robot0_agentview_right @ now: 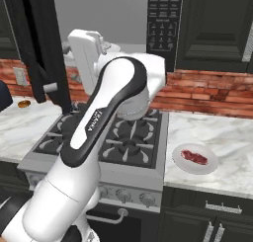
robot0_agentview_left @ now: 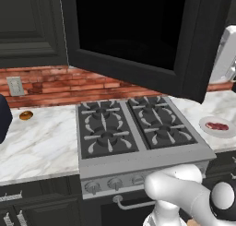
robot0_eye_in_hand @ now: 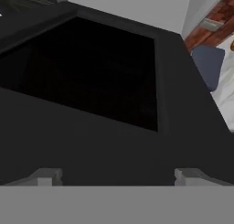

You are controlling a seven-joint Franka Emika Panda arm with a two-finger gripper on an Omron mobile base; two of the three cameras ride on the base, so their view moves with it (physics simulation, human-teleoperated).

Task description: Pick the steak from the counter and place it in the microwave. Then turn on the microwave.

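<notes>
Closest to the hand camera we find the two light grey finger tips (robot0_eye_in_hand: pixel 48 176) of the gripper (robot0_eye_in_hand: pixel 118 176), set wide apart with nothing between them, facing the dark glass door (robot0_eye_in_hand: pixel 91 77) of the microwave (robot0_agentview_right: pixel 165 23) at close range.

We record the steak (robot0_agentview_right: pixel 194 156) as a small dark-red slab lying flat on a white plate (robot0_agentview_right: pixel 210 168), which rests on the counter (robot0_agentview_right: pixel 232 142) just to the right of the stovetop (robot0_agentview_right: pixel 123 142). From the left base view the same steak (robot0_agentview_left: pixel 216 126) sits on its plate (robot0_agentview_left: pixel 205 128) near the right edge of the frame. We see nothing touching it; the arm is well apart from it.

We note the microwave mounted above the stovetop, its door swung open and hanging out over the burners in the left base view (robot0_agentview_left: pixel 138 36). Its button keypad (robot0_agentview_right: pixel 164 14) is visible on the right side, and a light grey interior shows behind the arm in the right base view.

The white arm (robot0_agentview_right: pixel 106 117) rises over the stovetop and reaches up toward the open door.

Further out, we observe a red brick backsplash (robot0_agentview_left: pixel 46 84) with a wall socket (robot0_agentview_left: pixel 15 86), a small orange-brown roundish item (robot0_agentview_left: pixel 26 115) on the counter left of the stovetop, and dark panelled cabinets (robot0_agentview_right: pixel 217 23) above.
</notes>
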